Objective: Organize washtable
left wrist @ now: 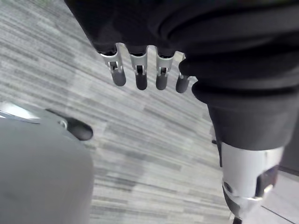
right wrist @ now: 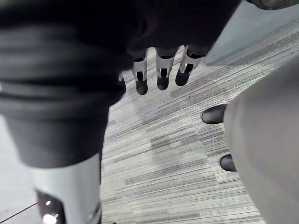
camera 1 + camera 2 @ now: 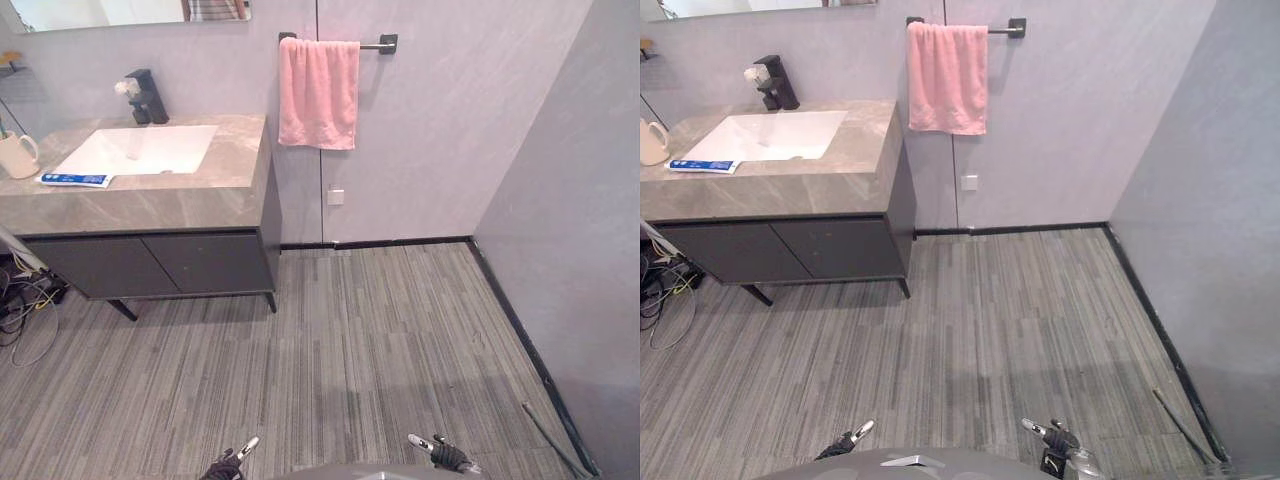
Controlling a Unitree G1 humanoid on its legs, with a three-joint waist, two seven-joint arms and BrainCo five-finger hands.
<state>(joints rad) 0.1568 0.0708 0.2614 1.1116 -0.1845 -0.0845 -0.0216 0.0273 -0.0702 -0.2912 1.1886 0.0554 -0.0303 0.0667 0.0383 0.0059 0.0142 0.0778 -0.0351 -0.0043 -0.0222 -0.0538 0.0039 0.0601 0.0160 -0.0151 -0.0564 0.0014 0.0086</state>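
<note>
surface: grey, marble-patterned top in the upper left of the frame, standing against the back wall.
sink: white rectangular basin set into the surface, near its back edge.
tap: black, standing behind the sink; a small white thing sits at its left side, too small to tell what it is.
mug: cream, upright at the far left edge of the surface, left of the sink, with its handle towards the sink.
tube: blue and white, lying flat on the surface just beside the sink's front left corner, near the mug but apart from it.
cabinet: dark doors under the surface, raised on thin legs above the floor.
towel: pink, hanging from a black rail on the wall, just right of the surface, upper middle of the frame.
mirror: a strip along the top edge, above the tap.
wall plate: small and pale, on the wall below the towel.
floor: grey striped boards across the lower frame.
left hand: low at the bottom edge, left of centre, well apart from the surface; its fingers hang straight, side by side, holding nothing, over the floor.
right hand: low at the bottom edge, right of centre; its fingers are straight, slightly spread and empty, over the floor.
</note>
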